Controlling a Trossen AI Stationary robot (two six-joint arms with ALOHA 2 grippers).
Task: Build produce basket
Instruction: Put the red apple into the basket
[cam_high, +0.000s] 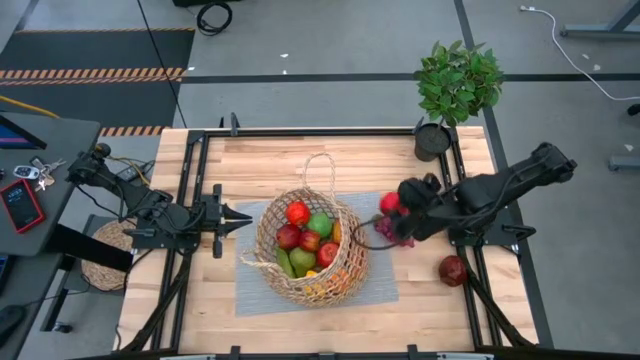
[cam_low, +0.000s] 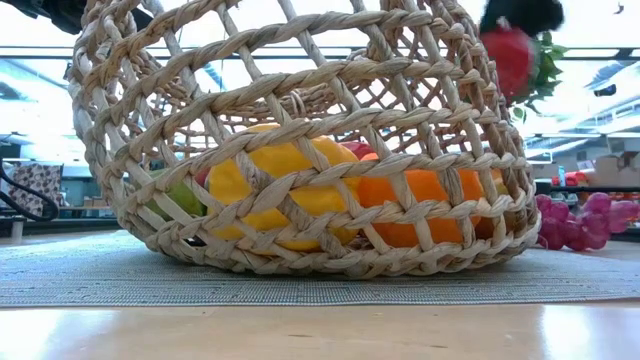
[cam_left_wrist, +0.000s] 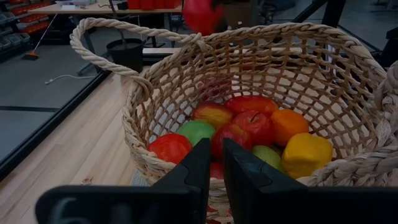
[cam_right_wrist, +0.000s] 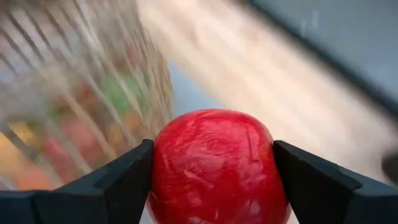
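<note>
The wicker basket (cam_high: 312, 248) stands on a grey mat (cam_high: 375, 285) at the middle of the wooden table (cam_high: 250, 165), one loop handle (cam_high: 320, 172) pointing toward the far edge. It holds a heap of produce: in the high view a red tomato (cam_high: 297, 212), a green apple (cam_high: 319, 223), a dark red apple (cam_high: 288, 237) and another red fruit (cam_high: 327, 252) lie on top. In the low view a yellow fruit (cam_low: 270, 195) and an orange (cam_low: 420, 200) press against the woven wall from inside.

The right gripper (cam_high: 393, 207) hangs just beside the basket's right rim, above the mat's edge, its two fingers clamped on the sides of a round red fruit (cam_right_wrist: 217, 167). The same fruit appears above the rim in the left wrist view (cam_left_wrist: 202, 15). Purple grapes (cam_high: 400, 232) lie on the table under the right arm, just beside the mat. A dark red fruit (cam_high: 452, 269) lies alone near the table's right edge.

The left gripper (cam_high: 240, 218) rests at the basket's left side, near the rim, fingers nearly closed and holding nothing.

A potted plant (cam_high: 455, 85) stands at the far right corner of the table.
</note>
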